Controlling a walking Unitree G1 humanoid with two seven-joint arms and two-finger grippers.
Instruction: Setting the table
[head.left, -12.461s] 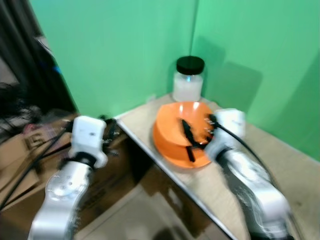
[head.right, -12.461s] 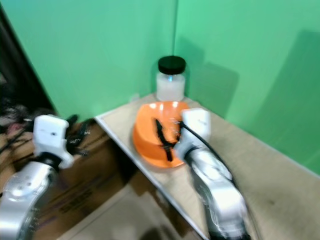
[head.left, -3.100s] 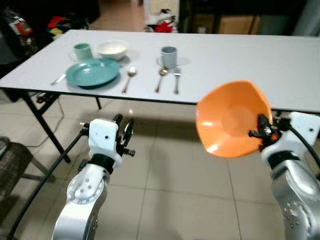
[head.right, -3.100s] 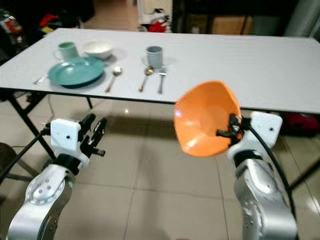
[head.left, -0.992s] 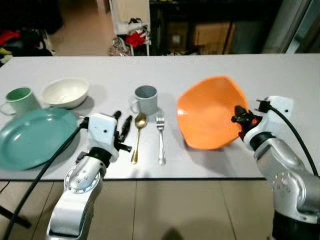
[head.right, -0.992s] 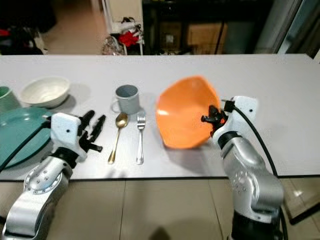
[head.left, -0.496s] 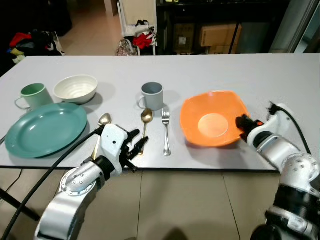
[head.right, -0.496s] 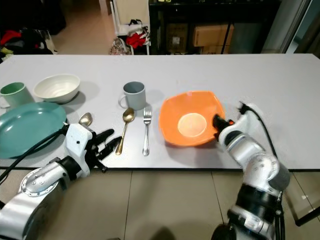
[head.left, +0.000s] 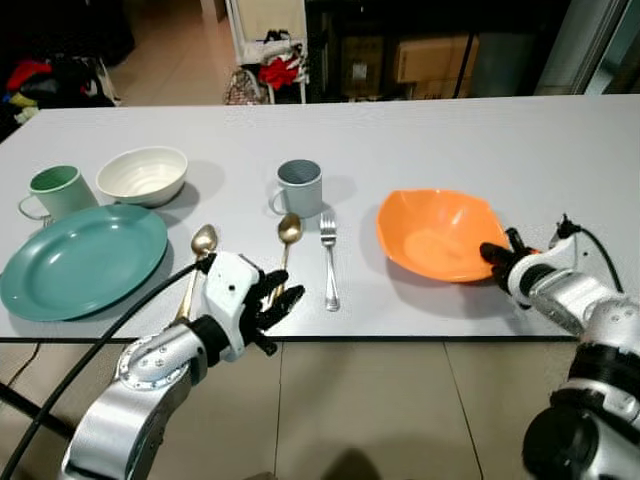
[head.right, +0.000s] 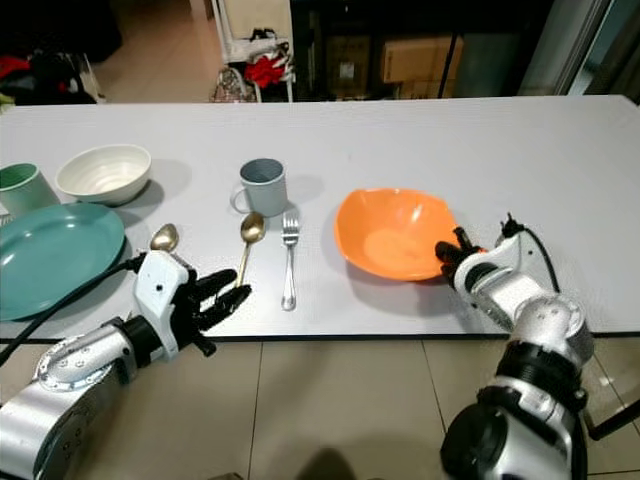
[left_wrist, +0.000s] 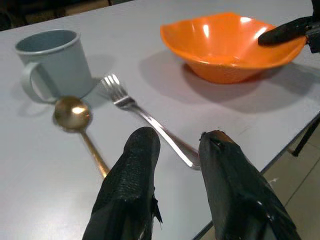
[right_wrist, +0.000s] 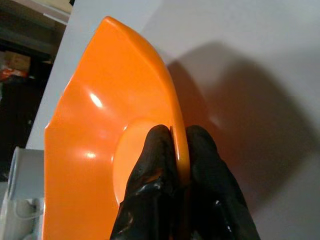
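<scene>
On the table (head.left: 520, 140): a long white top, with everything laid out along the near edge.
Orange bowl (head.left: 436, 234): sits upright on the table toward the right end, close to the near edge, its right rim pinched by the robot.
Right gripper (head.left: 497, 255): both black fingers are closed tight on the bowl's rim, one inside and one outside, as the right wrist view shows (right_wrist: 178, 165).
Left gripper (head.left: 272, 302): hovers at the near edge just in front of the cutlery, fingers a little way apart with nothing between them; in the left wrist view (left_wrist: 177, 150) they point across the table at the fork and bowl.
Fork (head.left: 329, 260): lies flat just left of the bowl, tines toward the far edge.
Gold spoon (head.left: 287, 245): right beside the fork on its left, bowl end up by the mug.
Grey mug (head.left: 298, 187): stands behind the spoon and fork, handle to the left.
Second spoon (head.left: 199, 252): further left, next to the plate.
Teal plate (head.left: 82, 259): near the left end, by the near edge.
White bowl (head.left: 146, 175): behind the plate.
Green mug (head.left: 53, 192): just left of the white bowl.
</scene>
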